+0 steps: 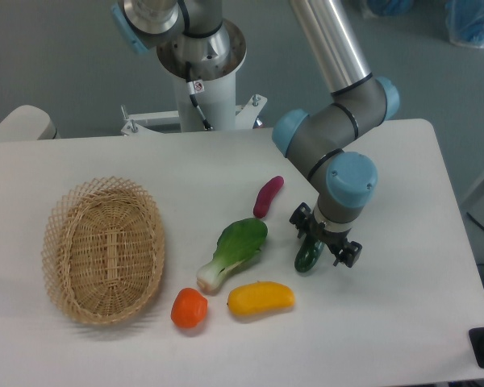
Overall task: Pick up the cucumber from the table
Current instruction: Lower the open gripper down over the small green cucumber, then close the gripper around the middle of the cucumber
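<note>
The cucumber [307, 258] looks glossy and smooth, like plastic. The tabletop [403, 322] is matt white. The basket [103, 250] is rough woven wicker. The arm's tube [329, 40] is polished metal, with matt blue plastic joint caps [352, 178].

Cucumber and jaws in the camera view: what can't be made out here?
- Cucumber: its upper part is hidden under the gripper and wrist, so only the lower end shows.
- Jaws: these can be made out; they are open, not shut on the cucumber.
- Contact between cucumber and table: with the jaws open, it is not lifted.
</note>
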Robot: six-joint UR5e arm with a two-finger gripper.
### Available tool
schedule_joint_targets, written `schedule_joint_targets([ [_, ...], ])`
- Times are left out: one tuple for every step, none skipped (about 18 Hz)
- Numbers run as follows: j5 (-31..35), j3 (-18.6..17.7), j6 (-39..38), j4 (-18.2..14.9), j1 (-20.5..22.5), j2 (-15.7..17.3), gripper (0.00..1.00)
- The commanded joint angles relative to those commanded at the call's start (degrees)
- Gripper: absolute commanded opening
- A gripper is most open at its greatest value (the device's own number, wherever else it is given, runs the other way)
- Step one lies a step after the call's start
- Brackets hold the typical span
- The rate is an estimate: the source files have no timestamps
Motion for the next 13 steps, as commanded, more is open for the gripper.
schedule_joint_targets([
  [0.09,0.00,0.00,0.09,0.00,-0.09,1.00],
  [0.09,0.09,0.00,0.17,0.00,-0.17,0.99],
  [0.17,0.09,0.00,0.09,0.00,-0.18,0.90],
  [0.18,0.09,-0.09,0.09,0.00,-0.18,0.76],
  [0.18,0.09,-0.26,0.09,0.00,-0.18,0.62],
  [0.18,0.17,-0.79,0.26,0.00,-0.18,0.44],
  [0.18,0.17,-0.96,0.44,0.00,-0.26,0.34],
  [0.18,0.26,-0.88,1.05,0.00,-0.26,0.32],
  [0.18,0.26,-0.88,1.66,-0.09,-0.35,0.32],
  [0.26,0.52,-0.79,1.76,-0.09,-0.44,0.31],
  [0.44,0.87,-0.44,1.67,-0.09,-0.44,0.29],
  [0.96,1.40,-0.18,1.32,0.00,-0.44,0.28],
  [1.66,1.84,-0.26,1.14,-0.09,-0.44,0.28],
])
